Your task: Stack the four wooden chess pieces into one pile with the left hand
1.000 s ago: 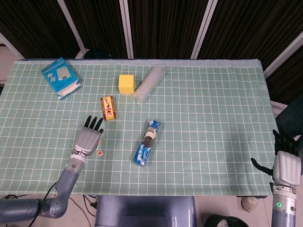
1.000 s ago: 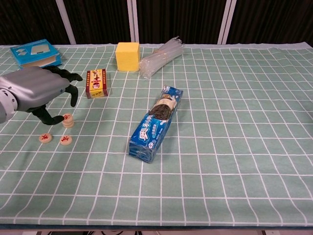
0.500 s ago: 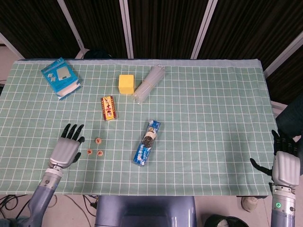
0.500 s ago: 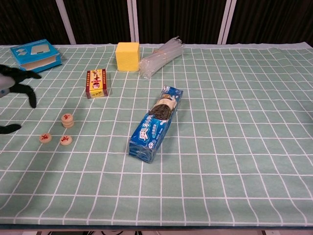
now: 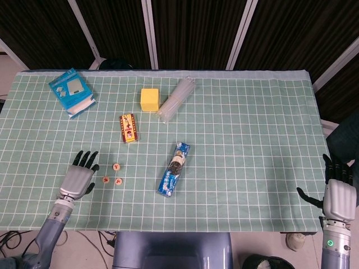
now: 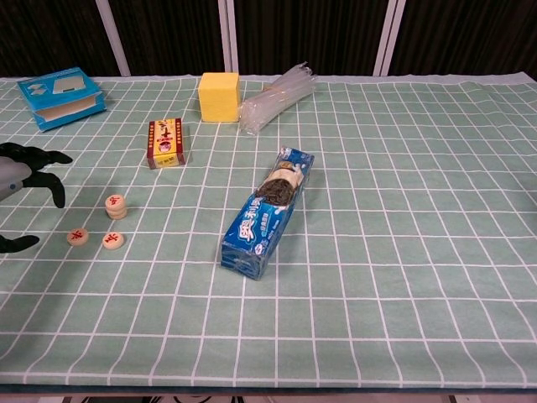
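A short stack of wooden chess pieces (image 6: 117, 206), apparently two discs, is standing on the worktop (image 6: 403, 168) just off the fingertips of the left robot hand (image 5: 78, 176). Two single wooden chess pieces (image 6: 78, 237) and (image 6: 112, 240) are lying flat nearer the hand's palm side, close together but not touching, each with its red mark facing up. By the look of it the pile is half built, and the two loose discs are waiting within easy reach so the same hand can lift them on in turn.

The left robot hand is hovering beside the pieces with fingers spread and holding nothing, which suits lining up a fresh pinch on the nearest loose disc. The right robot hand (image 5: 340, 196) is sitting far across at the worktop's edge, fingers apart and empty, well clear of the work.

Beyond the stack, farther from the left hand, a red and yellow small box (image 6: 166, 143) is lying, then a blue biscuit packet (image 6: 268, 211), a yellow block (image 6: 219, 96), a bundle of clear plastic sleeves (image 6: 275, 106) and a blue box (image 6: 61, 96).
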Robot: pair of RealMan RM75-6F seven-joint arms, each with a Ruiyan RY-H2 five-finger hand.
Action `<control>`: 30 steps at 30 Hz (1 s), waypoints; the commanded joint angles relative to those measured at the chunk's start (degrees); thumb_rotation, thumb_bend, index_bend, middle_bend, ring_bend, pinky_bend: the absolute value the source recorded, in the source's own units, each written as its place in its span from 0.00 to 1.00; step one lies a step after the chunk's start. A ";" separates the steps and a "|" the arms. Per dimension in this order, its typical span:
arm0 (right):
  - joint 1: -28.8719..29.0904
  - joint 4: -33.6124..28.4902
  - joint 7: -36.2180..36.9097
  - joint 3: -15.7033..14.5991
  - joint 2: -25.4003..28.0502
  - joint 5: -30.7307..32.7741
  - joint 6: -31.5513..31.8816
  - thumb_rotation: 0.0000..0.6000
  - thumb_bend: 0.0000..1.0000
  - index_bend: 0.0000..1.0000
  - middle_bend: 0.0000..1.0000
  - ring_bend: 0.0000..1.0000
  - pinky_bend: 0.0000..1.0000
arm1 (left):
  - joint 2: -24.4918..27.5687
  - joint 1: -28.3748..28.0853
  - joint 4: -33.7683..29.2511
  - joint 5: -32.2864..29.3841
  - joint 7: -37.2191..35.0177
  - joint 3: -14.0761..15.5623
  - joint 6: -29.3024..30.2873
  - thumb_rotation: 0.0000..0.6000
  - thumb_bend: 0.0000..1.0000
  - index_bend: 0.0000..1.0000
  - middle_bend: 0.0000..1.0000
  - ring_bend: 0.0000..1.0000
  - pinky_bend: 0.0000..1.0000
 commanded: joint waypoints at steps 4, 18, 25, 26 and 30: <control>0.00 0.04 0.18 0.05 0.07 0.05 -0.06 1.00 0.23 0.00 0.01 0.00 0.00 | -1.85 -0.27 0.16 0.68 2.08 -0.84 -0.87 1.00 0.27 0.40 0.02 0.00 0.00; -0.03 0.13 0.49 0.15 0.13 0.12 -0.05 1.00 0.23 0.00 0.01 0.00 0.00 | -3.27 0.17 0.17 0.36 5.45 -1.88 -1.86 1.00 0.30 0.43 0.02 0.00 0.00; -0.06 0.04 0.52 0.21 0.16 0.25 -0.03 1.00 0.23 0.00 0.01 0.00 0.00 | -3.84 0.21 0.47 0.14 6.35 -2.39 -2.46 1.00 0.31 0.44 0.02 0.00 0.00; -0.06 0.05 0.53 0.22 0.17 0.26 -0.03 1.00 0.23 0.00 0.01 0.00 0.00 | -3.91 0.21 0.51 0.02 6.50 -2.43 -2.62 1.00 0.31 0.44 0.02 0.00 0.00; -0.03 0.03 0.52 0.20 0.18 0.34 -0.15 1.00 0.23 0.00 0.01 0.00 0.00 | -4.23 0.26 0.57 0.00 6.82 -2.61 -2.87 1.00 0.31 0.43 0.02 0.00 0.00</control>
